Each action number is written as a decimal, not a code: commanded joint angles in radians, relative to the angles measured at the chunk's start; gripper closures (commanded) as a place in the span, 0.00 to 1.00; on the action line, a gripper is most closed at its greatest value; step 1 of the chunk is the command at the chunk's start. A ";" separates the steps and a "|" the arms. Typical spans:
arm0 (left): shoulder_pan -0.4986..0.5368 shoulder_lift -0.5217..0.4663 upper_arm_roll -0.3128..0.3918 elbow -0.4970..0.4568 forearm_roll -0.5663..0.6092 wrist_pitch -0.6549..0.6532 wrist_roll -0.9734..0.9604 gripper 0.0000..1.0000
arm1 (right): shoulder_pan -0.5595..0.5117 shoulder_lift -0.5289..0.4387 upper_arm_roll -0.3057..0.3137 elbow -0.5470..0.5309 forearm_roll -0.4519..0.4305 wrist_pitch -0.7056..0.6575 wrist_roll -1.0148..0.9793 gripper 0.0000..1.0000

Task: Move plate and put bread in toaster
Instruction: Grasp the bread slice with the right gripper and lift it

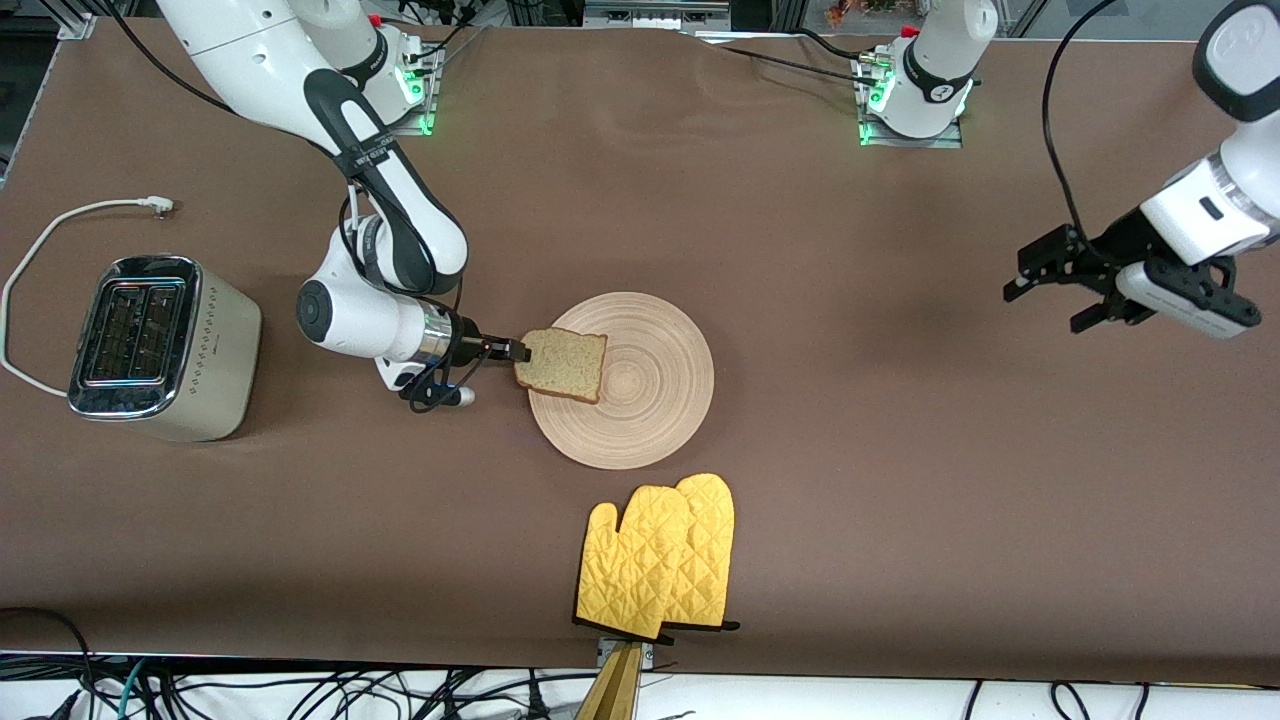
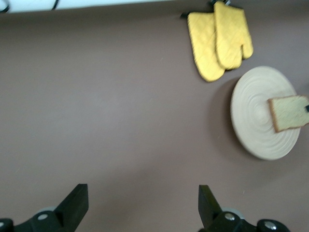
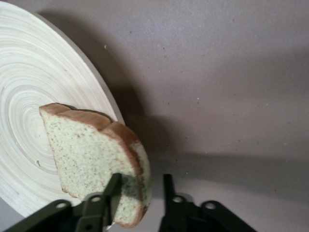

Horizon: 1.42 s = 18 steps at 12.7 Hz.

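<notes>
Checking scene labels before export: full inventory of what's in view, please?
plate: 1, pale wood with ring grooves, mid-table.
bread: 1 slice, light brown with darker crust, over the plate's edge toward the right arm's end, one fingertip on each face.
toaster: 1, cream with chrome top, slots empty, at the right arm's end.
cord: 1, white, runs from the toaster, plug lying loose on the table.
oven mitts: 2, yellow, overlapping, nearer the front camera than the plate.
table: 1, brown cover.
right gripper: at the bread's edge, closing on it.
left gripper: open, waiting over bare table at the left arm's end.
</notes>
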<state>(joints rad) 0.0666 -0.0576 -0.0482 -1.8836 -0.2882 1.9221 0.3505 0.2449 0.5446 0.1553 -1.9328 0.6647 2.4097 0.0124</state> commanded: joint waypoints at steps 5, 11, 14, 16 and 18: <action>-0.005 -0.073 0.011 0.109 0.243 -0.279 -0.198 0.00 | -0.016 -0.035 0.007 0.006 0.024 -0.032 -0.042 1.00; -0.017 -0.045 -0.018 0.121 0.324 -0.362 -0.407 0.00 | -0.019 -0.098 -0.051 0.109 0.009 -0.241 -0.034 1.00; -0.011 -0.018 -0.007 0.158 0.319 -0.360 -0.398 0.00 | -0.018 -0.152 -0.134 0.179 -0.113 -0.436 -0.026 1.00; -0.019 -0.011 0.020 0.158 0.301 -0.356 -0.395 0.00 | -0.018 -0.182 -0.161 0.216 -0.283 -0.526 0.010 1.00; -0.053 -0.015 0.059 0.158 0.275 -0.356 -0.395 0.00 | -0.018 -0.207 -0.206 0.239 -0.414 -0.633 0.012 1.00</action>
<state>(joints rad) 0.0519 -0.0841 -0.0243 -1.7564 -0.0011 1.5791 -0.0360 0.2231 0.3607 -0.0222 -1.7139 0.3472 1.8609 0.0051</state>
